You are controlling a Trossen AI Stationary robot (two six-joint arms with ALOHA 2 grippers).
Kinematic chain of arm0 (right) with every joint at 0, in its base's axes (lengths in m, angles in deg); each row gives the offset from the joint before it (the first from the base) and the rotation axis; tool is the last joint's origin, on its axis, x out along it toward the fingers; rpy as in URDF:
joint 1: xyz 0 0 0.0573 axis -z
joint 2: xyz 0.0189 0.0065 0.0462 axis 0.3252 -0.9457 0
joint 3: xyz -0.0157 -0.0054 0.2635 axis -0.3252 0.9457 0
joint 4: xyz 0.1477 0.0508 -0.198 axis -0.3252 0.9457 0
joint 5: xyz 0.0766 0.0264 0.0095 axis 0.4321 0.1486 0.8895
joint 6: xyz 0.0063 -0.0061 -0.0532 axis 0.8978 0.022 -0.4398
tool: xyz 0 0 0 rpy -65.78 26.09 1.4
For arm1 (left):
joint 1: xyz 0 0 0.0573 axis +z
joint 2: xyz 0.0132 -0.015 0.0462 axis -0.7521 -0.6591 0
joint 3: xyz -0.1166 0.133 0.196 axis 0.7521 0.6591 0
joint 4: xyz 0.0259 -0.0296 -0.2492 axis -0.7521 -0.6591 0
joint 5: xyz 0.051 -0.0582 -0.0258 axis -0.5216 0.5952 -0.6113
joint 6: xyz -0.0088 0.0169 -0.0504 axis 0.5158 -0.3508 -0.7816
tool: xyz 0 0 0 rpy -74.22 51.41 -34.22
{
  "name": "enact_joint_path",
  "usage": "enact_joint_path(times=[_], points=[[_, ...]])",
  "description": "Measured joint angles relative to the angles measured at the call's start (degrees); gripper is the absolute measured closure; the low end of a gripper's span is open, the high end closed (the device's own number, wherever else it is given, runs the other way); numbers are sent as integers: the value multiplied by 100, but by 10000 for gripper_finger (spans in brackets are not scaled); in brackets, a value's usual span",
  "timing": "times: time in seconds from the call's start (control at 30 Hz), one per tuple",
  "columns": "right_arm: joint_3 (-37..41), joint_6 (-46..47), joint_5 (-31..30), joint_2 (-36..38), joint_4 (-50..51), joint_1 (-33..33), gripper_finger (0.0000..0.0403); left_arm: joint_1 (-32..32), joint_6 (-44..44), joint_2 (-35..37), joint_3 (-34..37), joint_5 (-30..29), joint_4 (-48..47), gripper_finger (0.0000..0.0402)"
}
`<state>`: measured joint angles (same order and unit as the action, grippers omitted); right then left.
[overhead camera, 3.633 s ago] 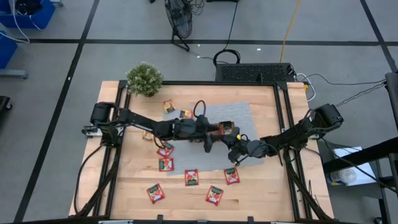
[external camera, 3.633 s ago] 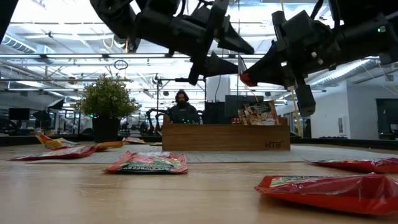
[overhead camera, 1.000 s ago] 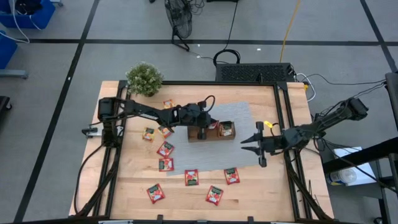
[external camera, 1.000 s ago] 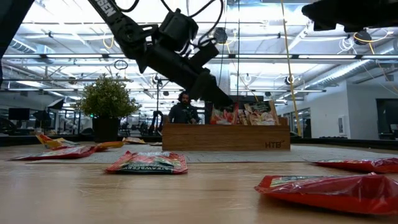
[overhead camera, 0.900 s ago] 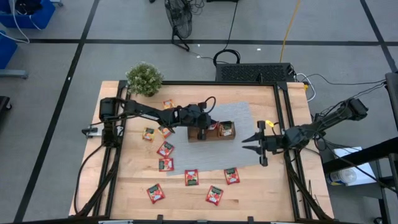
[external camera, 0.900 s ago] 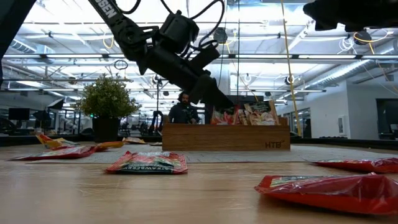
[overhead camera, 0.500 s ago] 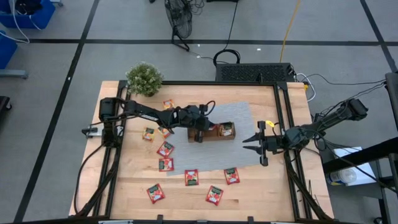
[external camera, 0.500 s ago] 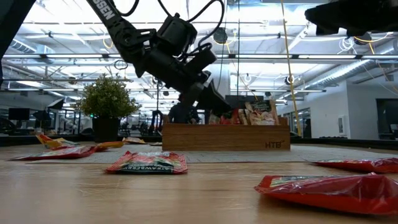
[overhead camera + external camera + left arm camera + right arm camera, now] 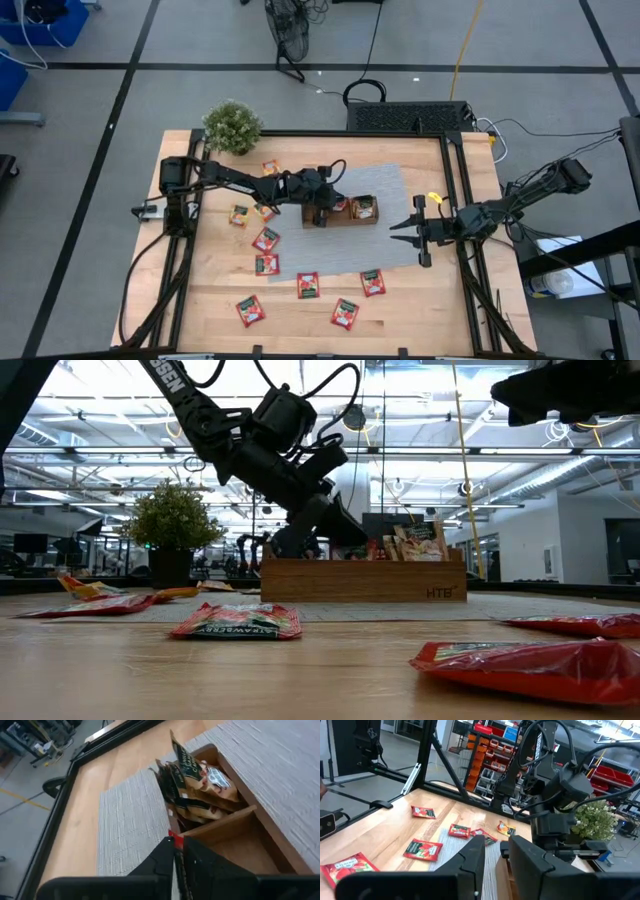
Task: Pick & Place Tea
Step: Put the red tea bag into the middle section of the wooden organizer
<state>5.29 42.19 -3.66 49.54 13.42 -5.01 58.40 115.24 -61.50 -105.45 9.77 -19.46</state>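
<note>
Seen from above. Potted plant (image 9: pixel 232 127) at the bench's (image 9: pixel 220 300) 11 o'clock corner. Loose red tea sachets (image 9: pixel 266 240) lie across the bench from 9 to 5 o'clock of the wooden tray (image 9: pixel 341 222). More stand upright in its right compartment. My left claw (image 9: pixel 320 214) dips at the tray's left end; spread or pinching, I cannot tell. My right claw (image 9: pixel 396 230) hangs at the tray's 3 o'clock, well apart, spread and empty.
</note>
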Motion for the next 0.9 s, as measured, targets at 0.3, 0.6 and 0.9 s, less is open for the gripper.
enact_joint_path(times=[0.3,0.6,0.9], points=[[0,79,2,0,107,0,328,-197,-247,87,-3,-1149,529,315],[3,107,5,-25,116,-2,329,-953,-426,672,-328,-1523,-526,309],[4,9,2,-122,-69,-2,330,-1526,-1009,608,-2324,-2083,-4229,397]])
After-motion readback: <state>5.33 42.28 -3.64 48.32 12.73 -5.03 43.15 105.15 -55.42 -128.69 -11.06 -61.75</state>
